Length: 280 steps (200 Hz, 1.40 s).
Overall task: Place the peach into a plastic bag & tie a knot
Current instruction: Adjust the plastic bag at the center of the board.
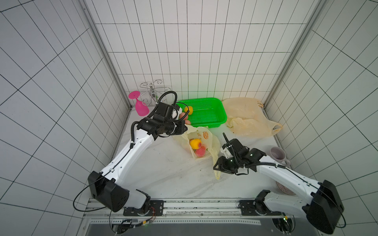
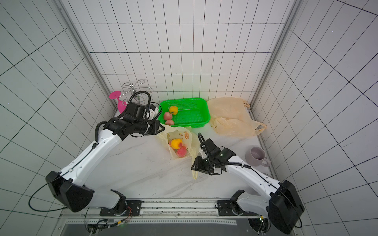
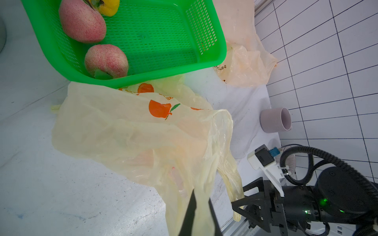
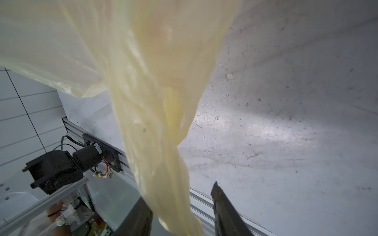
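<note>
Peaches (image 1: 197,144) sit in the plastic bag (image 1: 206,135) beside the green basket (image 1: 206,113); I'm on the knot. Left gripper (image 3: 201,202) clamps one handle (image 3: 206,167); right gripper (image 4: 180,196) straddles the other, jaws apart, and should close next.

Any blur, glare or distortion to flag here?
In both top views the wall grid bows from wide-angle distortion, and the green basket tints the wall behind it. In the right wrist view the plastic bag is soft, with glare on the table. The left wrist view is mostly sharp.
</note>
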Available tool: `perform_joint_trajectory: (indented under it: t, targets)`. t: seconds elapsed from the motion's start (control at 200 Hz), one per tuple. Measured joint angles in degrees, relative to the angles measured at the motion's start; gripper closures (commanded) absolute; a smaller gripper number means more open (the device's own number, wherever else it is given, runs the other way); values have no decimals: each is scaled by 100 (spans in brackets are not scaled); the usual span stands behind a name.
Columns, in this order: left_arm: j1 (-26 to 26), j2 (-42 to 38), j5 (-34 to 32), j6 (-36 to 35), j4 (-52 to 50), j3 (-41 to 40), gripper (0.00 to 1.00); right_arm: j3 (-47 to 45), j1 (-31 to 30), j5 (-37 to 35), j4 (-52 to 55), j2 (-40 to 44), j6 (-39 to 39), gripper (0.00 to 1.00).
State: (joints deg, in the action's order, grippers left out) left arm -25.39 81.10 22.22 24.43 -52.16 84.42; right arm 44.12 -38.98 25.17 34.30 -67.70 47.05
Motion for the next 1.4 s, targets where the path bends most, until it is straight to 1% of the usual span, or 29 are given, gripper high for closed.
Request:
perform_joint_trajectory:
  t: [0.01, 0.04, 0.065, 0.105, 0.14, 0.21, 0.295, 0.38, 0.465, 0.545, 0.63, 0.8, 0.955, 1.09, 1.219, 1.309, 1.399]
  targets:
    - [0, 0, -4, 0, 4, 0, 100, -11, 0, 9, -46, -15, 52, 73]
    - [0, 0, -11, 0, 13, 0, 100, -15, -2, 39, -138, -35, 85, 84]
    - [0, 0, -13, 0, 15, 0, 100, -15, 0, 70, -229, -33, 111, 90]
    - [0, 0, -31, -4, 7, 4, 100, -13, 0, 127, -389, 11, 192, 96]
    - [2, 7, -72, -26, -31, 33, 100, -9, 0, 173, -450, 92, 229, 100]
    - [15, 50, -219, -116, -203, 236, 100, 28, 42, 278, -348, 391, 227, 100]
    - [35, 66, -756, -275, -501, 710, 100, 483, 330, 350, 380, 774, -44, 100]
    - [33, -55, -1410, -393, -590, 1139, 100, 1657, 870, 273, 1241, 820, -549, 100]
    - [31, -293, -1759, -413, -669, 1364, 100, 2962, 1375, 94, 1738, 632, -1056, 100]
    - [-11, -389, -1810, -404, -815, 1674, 100, 3823, 1665, 70, 1867, 455, -1322, 100]
    - [-162, -437, -1764, -387, -870, 1862, 100, 4249, 1720, 166, 1926, 289, -1429, 100]
    - [-341, -466, -1576, -293, -1150, 1969, 100, 4809, 1764, 413, 2190, -138, -1556, 100]
    - [-358, -608, -1290, -94, -1235, 2190, 100, 4841, 1969, 741, 2380, -87, -1558, 100]
    - [-481, -848, -1062, 20, -1158, 2063, 100, 4817, 2208, 894, 2450, 39, -1563, 94]
    - [-487, -761, -962, -7, -1110, 1668, 100, 4225, 2479, 909, 2293, 31, -1663, 89]
    - [-435, -376, -874, -72, -1067, 1517, 100, 3974, 2682, 813, 2288, -264, -1786, 76]
    - [-328, 0, -774, -133, -1064, 1401, 100, 3941, 2820, 710, 2284, -560, -1928, 60]
